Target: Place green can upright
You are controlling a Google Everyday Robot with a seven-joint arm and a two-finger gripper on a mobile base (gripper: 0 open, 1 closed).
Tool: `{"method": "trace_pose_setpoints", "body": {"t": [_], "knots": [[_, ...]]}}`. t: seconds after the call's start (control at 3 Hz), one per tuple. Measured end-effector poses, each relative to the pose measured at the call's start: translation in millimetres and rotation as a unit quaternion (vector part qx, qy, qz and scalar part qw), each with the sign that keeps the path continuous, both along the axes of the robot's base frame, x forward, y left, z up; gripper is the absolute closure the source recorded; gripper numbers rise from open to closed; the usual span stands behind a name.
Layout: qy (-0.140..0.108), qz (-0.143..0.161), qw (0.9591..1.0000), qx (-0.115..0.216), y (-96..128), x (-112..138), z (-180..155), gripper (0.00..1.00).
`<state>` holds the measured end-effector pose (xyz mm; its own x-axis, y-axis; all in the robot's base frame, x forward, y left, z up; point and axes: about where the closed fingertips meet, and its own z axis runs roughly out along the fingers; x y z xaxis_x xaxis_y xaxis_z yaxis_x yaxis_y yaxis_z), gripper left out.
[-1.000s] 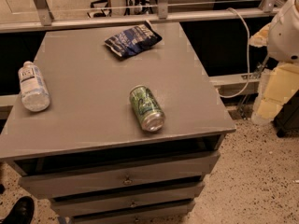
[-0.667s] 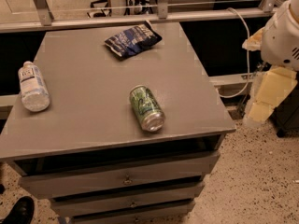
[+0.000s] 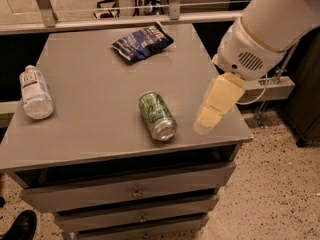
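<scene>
The green can (image 3: 157,115) lies on its side near the front middle of the grey cabinet top (image 3: 90,79), its silver end facing the front right. My gripper (image 3: 205,123) hangs from the white arm (image 3: 265,29) over the right front part of the top. It is to the right of the can, about a can's length away, and apart from it. It holds nothing that I can see.
A clear water bottle (image 3: 35,92) lies at the left edge of the top. A dark blue snack bag (image 3: 142,42) lies at the back middle. Drawers (image 3: 135,191) are below the top. A dark shoe (image 3: 20,226) shows at the bottom left on the speckled floor.
The arm and gripper have swung in from the right, from beside the cabinet to over its right front part, closer to the can. The can, bottle and bag have not moved.
</scene>
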<state>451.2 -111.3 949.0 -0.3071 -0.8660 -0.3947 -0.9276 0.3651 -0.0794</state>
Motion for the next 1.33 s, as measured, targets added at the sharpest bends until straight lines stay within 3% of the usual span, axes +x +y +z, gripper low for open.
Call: {"method": "trace_pose_setpoints", "body": {"t": [0.33,0.67,1.0,1.33], "knots": [[0.054,-0.034,0.9968,0.048,65,14,-9,0.0],[0.058,-0.082,0.9941,0.042,91,24,-26,0.0],[0.044,-0.136,0.9897,0.01,104,39,-51,0.0],[0.041,-0.189,0.9807,-0.029,105,50,-80,0.0]]}}
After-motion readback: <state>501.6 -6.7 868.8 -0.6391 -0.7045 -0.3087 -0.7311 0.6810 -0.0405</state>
